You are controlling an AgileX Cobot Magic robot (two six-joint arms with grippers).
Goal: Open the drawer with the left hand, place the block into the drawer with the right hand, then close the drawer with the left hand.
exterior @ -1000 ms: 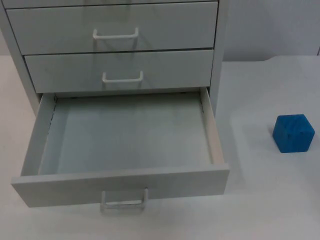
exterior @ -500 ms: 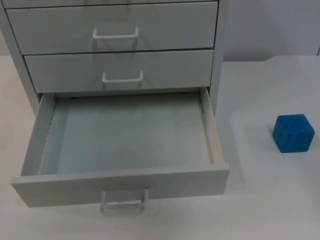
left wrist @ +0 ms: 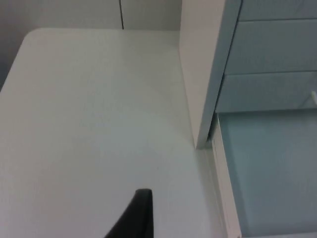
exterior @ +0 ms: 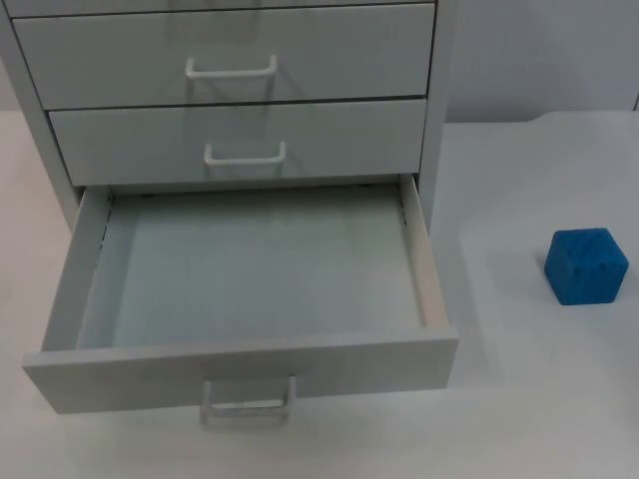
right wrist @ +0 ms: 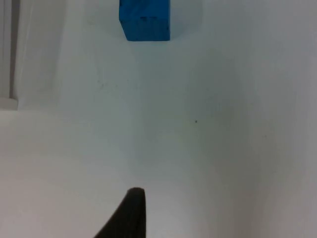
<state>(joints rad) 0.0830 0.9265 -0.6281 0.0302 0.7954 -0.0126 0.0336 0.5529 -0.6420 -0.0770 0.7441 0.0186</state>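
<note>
Taking the open bottom drawer (exterior: 250,269) as the landmark and working outward from the near edge: its front panel with the white handle (exterior: 248,398) sits nearest, pulled well out from the cabinet (exterior: 439,90), and the tray behind it lies bare. To the right of the drawer, well apart from its side wall, the blue block (exterior: 586,265) rests on the white worktop (exterior: 519,399); it has not yet gone in. Beyond the drawer, the upper drawers are shut, two of them showing their white handles.

The left tool (left wrist: 137,213) hangs over the worktop on the drawer's left side, just outside the cabinet wall. The right tool (right wrist: 130,210) hangs over the worktop to the drawer's right, with the block ahead of it. Of each tool a single black fingertip is all that can be made out, so I cannot tell whether either is open or closed.

The block looks like a small, stiff, light cube, probably foam or painted wood, with flat faces that should not slip much. Two opposite vertical faces, taken from above, seem the sound place to hold it.

Against the earlier top pictures nothing differs: drawer, block and cabinet lie exactly as they did, though the left tool is still moving.
</note>
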